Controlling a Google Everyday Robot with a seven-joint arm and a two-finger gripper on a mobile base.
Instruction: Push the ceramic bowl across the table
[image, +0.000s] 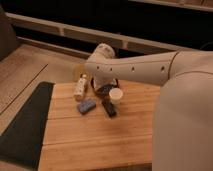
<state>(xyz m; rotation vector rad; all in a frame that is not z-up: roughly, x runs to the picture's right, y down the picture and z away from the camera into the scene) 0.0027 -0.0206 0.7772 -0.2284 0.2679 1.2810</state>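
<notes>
The ceramic bowl (107, 89), dark and glossy with a greyish-blue inside, sits near the far edge of the wooden table (100, 142). It is partly covered by my white arm, which reaches in from the right. My gripper (96, 81) hangs below the rounded wrist, above the bowl, and is mostly lost in shadow. I cannot tell whether it touches the bowl.
A small white cup (116, 95) stands right beside the bowl. A flat blue-grey block (86, 106), a dark oblong object (109, 108) and a small bottle (80, 87) lie close by. A dark mat (25, 127) borders the table's left side.
</notes>
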